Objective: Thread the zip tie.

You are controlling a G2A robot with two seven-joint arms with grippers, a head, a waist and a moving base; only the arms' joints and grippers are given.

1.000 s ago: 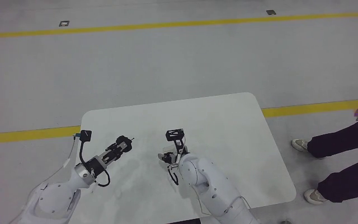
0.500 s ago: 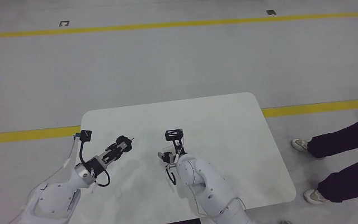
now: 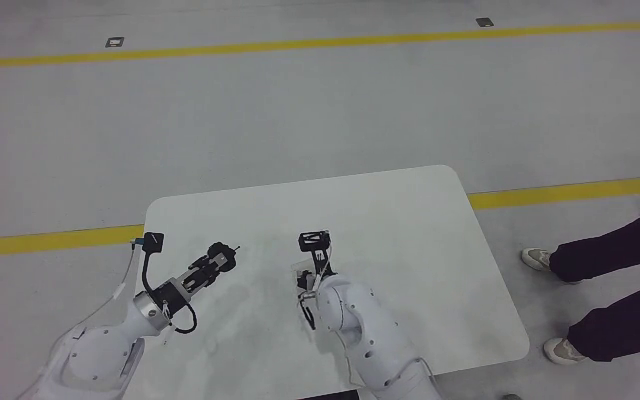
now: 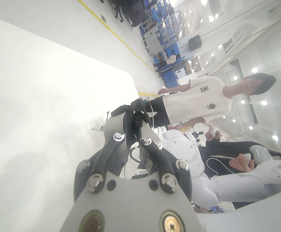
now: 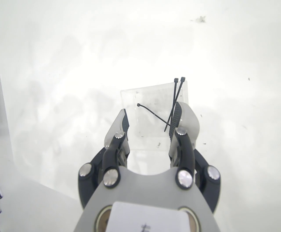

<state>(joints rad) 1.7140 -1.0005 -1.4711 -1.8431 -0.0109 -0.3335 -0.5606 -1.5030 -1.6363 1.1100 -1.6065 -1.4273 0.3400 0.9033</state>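
Three black zip ties lie on a small clear tray (image 5: 151, 93) on the white table. Two of them (image 5: 175, 93) cross near their heads by the tray's edge, and the third zip tie (image 5: 153, 113) lies slantwise across the middle. My right gripper (image 5: 151, 115) hangs open just above the tray, pointing down, with one finger (image 5: 177, 114) over the tails of the ties. In the top view the right gripper (image 3: 303, 283) is at the table's middle front. My left gripper (image 3: 225, 256) is off to the left, above bare table, and its fingers (image 4: 128, 120) are shut with a black object held between them.
The white table (image 3: 400, 210) has rounded corners and wide bare room behind and to the right of the tray. A small grey scrap (image 5: 200, 19) lies on the surface beyond the tray.
The right arm has shifted slightly to the right over the tray. The left arm has not moved.
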